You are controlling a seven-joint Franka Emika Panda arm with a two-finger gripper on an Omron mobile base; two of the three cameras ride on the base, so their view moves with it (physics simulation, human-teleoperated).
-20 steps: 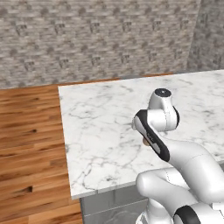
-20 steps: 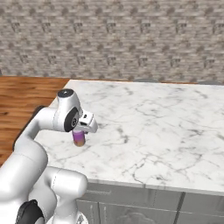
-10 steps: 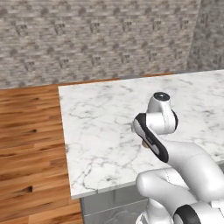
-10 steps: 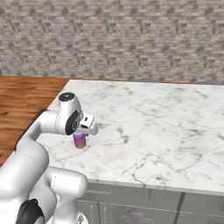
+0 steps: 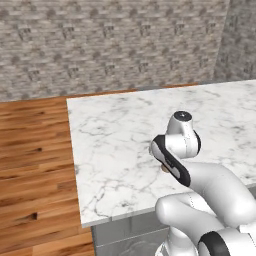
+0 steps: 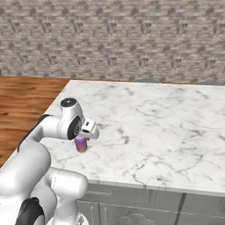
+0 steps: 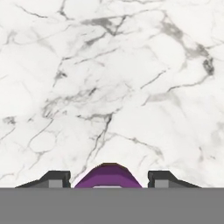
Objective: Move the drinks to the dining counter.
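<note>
Grey stone wall (image 5: 100,45), wood floor (image 5: 30,165)

Bare marble all across the dining counter (image 6: 145,127), open for passage on every side; sole obstacle the can (image 6: 81,144), near the front left corner.

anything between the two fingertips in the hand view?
Yes: the purple can sits between the fingertips, gripper shut on it, above bare marble counter.
</note>
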